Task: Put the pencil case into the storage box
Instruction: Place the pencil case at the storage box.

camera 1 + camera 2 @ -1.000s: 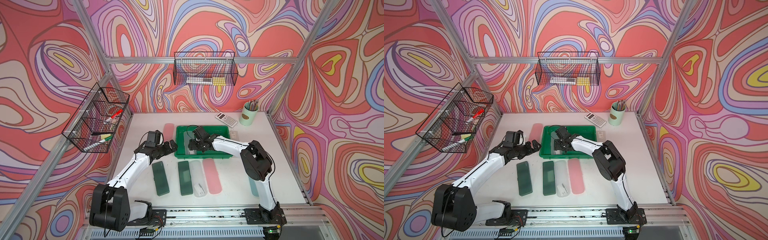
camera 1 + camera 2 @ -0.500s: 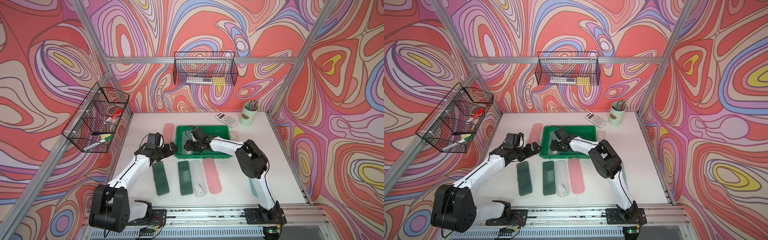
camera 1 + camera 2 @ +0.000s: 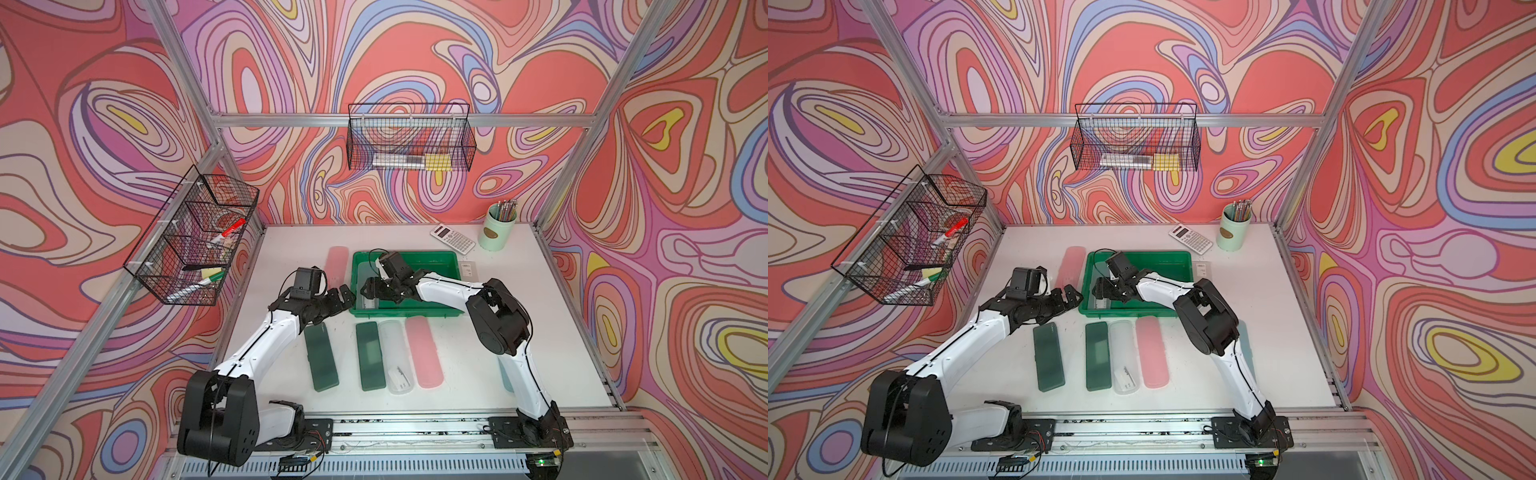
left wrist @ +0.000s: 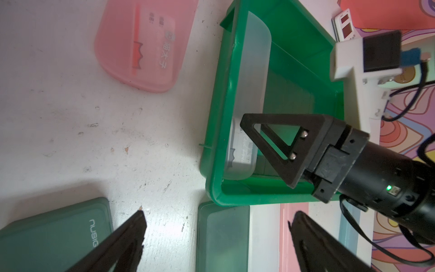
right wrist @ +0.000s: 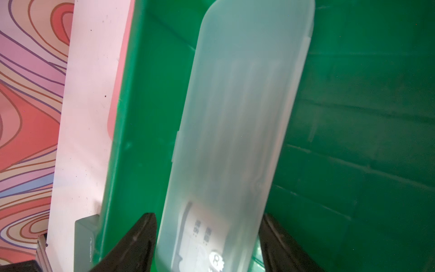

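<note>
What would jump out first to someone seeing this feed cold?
Loud swirling pink, red and purple patterned walls surround the white table. At its middle sits the bright-green shallow plastic storage box, where the right gripper is opening around a frosted translucent plastic pencil case set along one side wall. In front of the box lies a row: two dark-green cases, a clear case, a pink case.

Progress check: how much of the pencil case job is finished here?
Done: one translucent pencil case lies inside the storage box, along a side wall. In hand: the right gripper is opening around its end, letting it go; the left gripper is open and empty. Left: on the table, at least two dark green cases, a clear case, a pink case and a second pink case beside the box.
</note>
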### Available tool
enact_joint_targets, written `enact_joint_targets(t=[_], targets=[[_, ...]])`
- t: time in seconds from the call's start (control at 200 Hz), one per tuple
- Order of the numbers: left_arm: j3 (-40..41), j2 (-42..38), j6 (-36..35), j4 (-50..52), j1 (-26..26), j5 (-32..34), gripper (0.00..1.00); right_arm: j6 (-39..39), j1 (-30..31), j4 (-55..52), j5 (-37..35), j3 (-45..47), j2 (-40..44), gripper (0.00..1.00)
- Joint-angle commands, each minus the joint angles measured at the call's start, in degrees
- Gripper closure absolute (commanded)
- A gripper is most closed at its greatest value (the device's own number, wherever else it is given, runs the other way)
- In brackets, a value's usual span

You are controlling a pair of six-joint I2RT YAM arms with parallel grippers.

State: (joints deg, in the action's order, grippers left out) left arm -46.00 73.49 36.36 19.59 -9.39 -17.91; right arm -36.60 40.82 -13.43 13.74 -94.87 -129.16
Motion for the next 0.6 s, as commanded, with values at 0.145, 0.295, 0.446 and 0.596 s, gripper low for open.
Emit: enact_joint_targets(t=[0.145,0.295,0.446,0.596], targets=[[0.5,-1.4,1.0,-1.5,0.2,-1.3,0.01,-1.8,-0.1,3.5,2.2,3.1,3.7,0.23],[0.3,-1.8,1.4,-1.2,0.2,-2.2,0.01,-1.0,0.0,-0.3,-4.8,4.7,8.6,0.17],[-0.1,-3.3,1.0,-0.2,-0.4,-2.4,0.01,1.4,0.0,-5.8,-13.6,7.1,16.3,0.14],[-1.8,-4.6,0.2,1.2,-3.3,-2.2,0.01,1.9,0.0,-8.6,-19.4,13.4,26.5,0.13]])
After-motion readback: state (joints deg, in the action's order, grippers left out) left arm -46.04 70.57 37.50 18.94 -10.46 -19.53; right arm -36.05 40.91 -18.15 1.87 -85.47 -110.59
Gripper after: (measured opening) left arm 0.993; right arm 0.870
